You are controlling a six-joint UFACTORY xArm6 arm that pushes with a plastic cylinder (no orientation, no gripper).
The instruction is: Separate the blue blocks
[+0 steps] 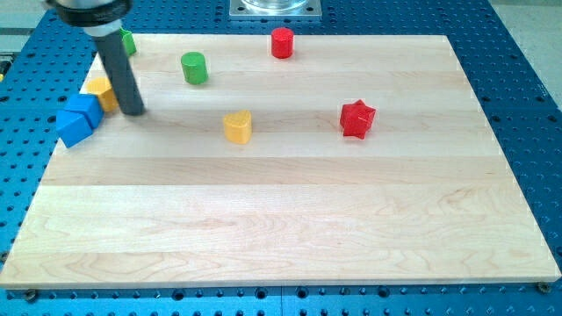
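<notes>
Two blue blocks sit touching at the board's left edge: one blue block (86, 107) at the upper right of the pair and another blue block (74, 126) at its lower left, hanging over the edge. A yellow block (103, 90) touches the upper blue one from above right. My tip (133, 111) rests on the board just right of the yellow block and the upper blue block, a short gap away from the blue one. The dark rod rises toward the view's top left.
A green block (128, 41) shows partly behind the rod at the top left. A green cylinder (194, 68) and a red cylinder (281, 42) stand near the top. A yellow heart-like block (237, 126) and a red star block (356, 118) lie mid-board.
</notes>
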